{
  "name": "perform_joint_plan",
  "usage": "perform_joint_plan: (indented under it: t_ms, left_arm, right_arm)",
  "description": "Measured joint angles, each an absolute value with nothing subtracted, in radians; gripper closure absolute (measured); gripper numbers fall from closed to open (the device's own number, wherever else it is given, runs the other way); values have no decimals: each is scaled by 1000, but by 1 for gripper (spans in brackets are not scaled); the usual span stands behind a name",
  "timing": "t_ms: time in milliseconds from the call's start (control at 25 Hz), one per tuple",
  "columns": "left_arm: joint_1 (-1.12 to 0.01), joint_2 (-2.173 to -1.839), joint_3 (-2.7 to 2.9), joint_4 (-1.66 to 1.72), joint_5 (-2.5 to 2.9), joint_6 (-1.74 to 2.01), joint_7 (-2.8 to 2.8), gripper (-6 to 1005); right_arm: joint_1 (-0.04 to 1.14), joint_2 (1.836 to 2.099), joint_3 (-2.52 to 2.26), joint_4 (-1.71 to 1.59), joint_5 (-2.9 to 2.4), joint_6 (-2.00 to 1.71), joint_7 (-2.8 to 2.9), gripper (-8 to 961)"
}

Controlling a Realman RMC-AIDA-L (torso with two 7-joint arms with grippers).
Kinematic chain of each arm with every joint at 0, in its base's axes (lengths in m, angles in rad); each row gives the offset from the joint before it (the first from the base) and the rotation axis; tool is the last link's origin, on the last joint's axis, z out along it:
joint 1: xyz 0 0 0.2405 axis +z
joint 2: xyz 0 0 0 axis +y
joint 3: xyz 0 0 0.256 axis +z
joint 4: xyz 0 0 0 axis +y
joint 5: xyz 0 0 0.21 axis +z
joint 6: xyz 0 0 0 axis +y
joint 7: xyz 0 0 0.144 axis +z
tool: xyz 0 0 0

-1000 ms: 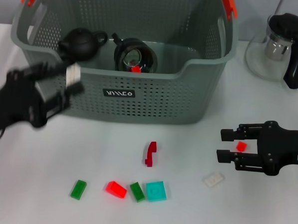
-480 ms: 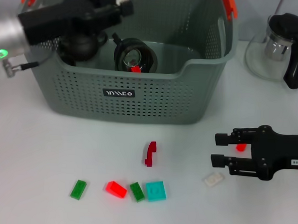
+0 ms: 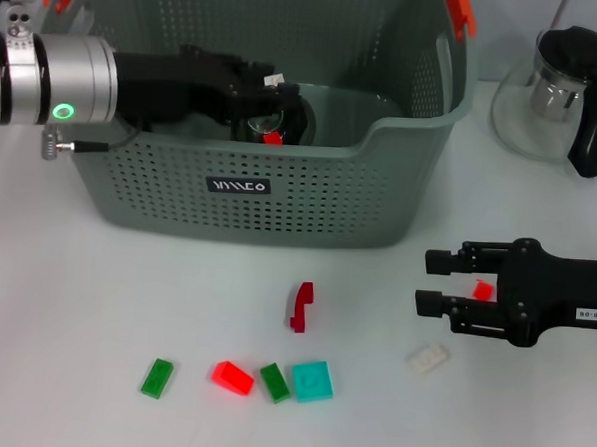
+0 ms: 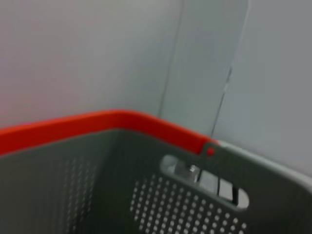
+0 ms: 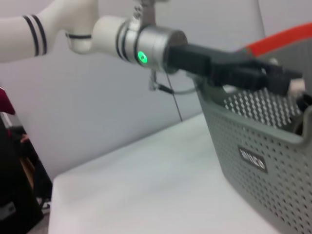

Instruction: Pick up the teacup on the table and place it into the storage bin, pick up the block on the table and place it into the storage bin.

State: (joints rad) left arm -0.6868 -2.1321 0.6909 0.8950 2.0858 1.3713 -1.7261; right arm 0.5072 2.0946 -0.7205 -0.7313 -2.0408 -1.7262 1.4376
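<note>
The left gripper (image 3: 271,87) reaches over the left wall into the storage bin (image 3: 280,198); it is half open, closed on a small white piece. Inside the bin lies a dark round vessel (image 3: 289,118) with a small red piece (image 3: 272,137) on it. On the white desk (image 3: 74,302), going right, lie a green block (image 3: 156,377), a red block (image 3: 232,377), another green block (image 3: 275,382), a teal block (image 3: 312,380), a dark red piece (image 3: 300,307) and a white block (image 3: 428,358). The right gripper (image 3: 423,280) hovers spread beside a small red block (image 3: 483,290). A glass teapot (image 3: 566,92) stands at the far right.
</note>
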Motion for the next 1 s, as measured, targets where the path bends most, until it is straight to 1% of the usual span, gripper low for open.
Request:
perform_joint_plan:
  t_ms: [480,640,1000]
  left_arm:
    - [-688,-2143,699,895,2091,1342,-1746,524]
    - [-690,-2148,700,898,2090,1341,-1749,507]
    - [-692,-2148,708,903,2091,1327,-1775,470]
  right_arm:
    - [510,2092,-717,-661,-2002,-1765,1314,360]
    - [508,2092,-716,-659,-2002,-1764,1319,360]
    - [512,2092,-718,-658,-2002,-1765,1320,360]
